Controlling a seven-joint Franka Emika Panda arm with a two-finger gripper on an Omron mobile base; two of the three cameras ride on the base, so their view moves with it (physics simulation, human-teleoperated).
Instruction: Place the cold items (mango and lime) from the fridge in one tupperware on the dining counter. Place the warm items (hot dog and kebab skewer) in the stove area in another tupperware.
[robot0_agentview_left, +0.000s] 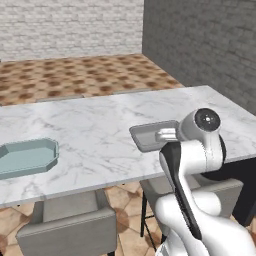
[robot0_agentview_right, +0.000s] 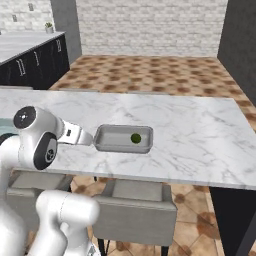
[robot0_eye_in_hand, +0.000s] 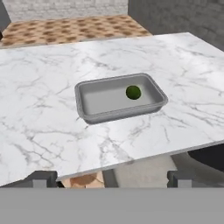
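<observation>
Marble bench (robot0_eye_in_hand: 52, 109) runs across a brick-walled room with a brown patterned floor, stools tucked under its near edge. Grey tupperware (robot0_eye_in_hand: 120, 97) sits on the bench close to the near edge, with the lime (robot0_eye_in_hand: 133, 92) inside toward its far right corner, loose on the tray floor (so the cold box looks half filled; no mango visible in it). Hand (robot0_eye_in_hand: 111, 177) hangs back off the near edge, fingers spread wide and holding nothing, which fits a release just made or a retreat for the next fetch, judging by the pose.

Right base view shows the lime (robot0_agentview_right: 135, 138) in the tray (robot0_agentview_right: 123, 138), plus dark cabinets (robot0_agentview_right: 35, 62) at far left. Left base view hides the tray's contents behind the arm's head; only a slice of the tray (robot0_agentview_left: 150, 134) shows. It does give a second, teal tupperware (robot0_agentview_left: 27, 156) well apart at the left, seemingly empty (likely for the warm items).
</observation>
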